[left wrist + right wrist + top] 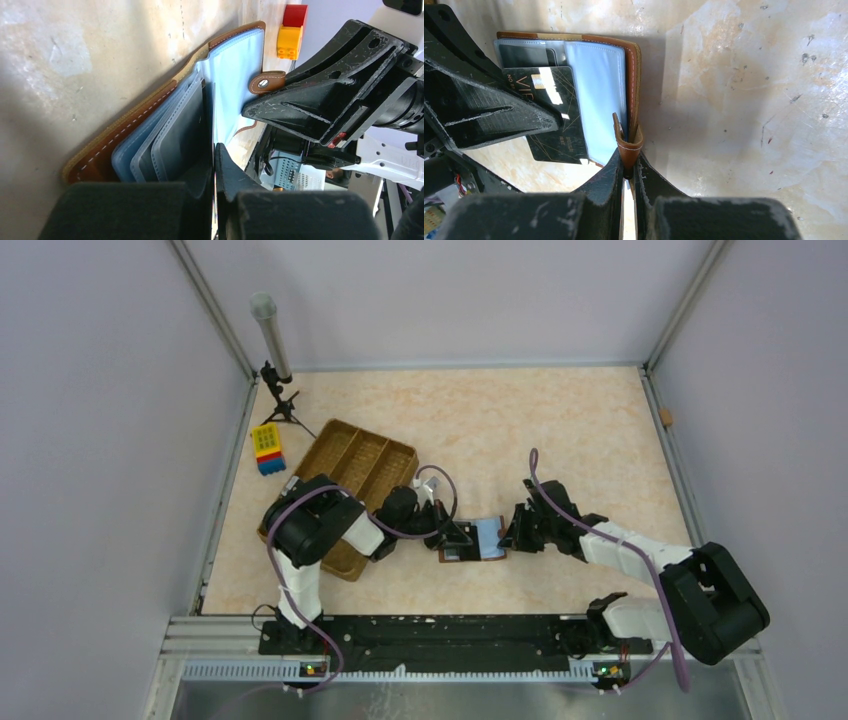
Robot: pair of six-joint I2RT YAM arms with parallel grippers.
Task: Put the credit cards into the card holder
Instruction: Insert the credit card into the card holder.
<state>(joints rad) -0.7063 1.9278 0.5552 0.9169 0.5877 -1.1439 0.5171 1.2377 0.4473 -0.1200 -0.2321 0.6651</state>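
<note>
Left gripper (pixel 215 160) pinches a credit card (pixel 556 115), held over the card holder (pixel 599 85); right gripper (pixel 626 172) clamps the strap (pixel 626 142); insertion is left.

Two arms are counted in the top view: the left arm (pixel 310 530) at lower left and the right arm (pixel 640 550) at lower right. Two grippers are counted, the left gripper (pixel 460 537) and the right gripper (pixel 506 536). One card holder (pixel 480 540) is seen at the centre of the frame. One dark credit card (pixel 556 117) is made out at centre left of the right wrist view; whether a second is lodged in a sleeve cannot be told. One compartmented tray (pixel 352 440), one yellow-and-blue block (pixel 268 448), one tripod-mounted tube (pixel 272 335) and one small brown piece (pixel 665 417) are counted on one table (pixel 560 430).
</note>
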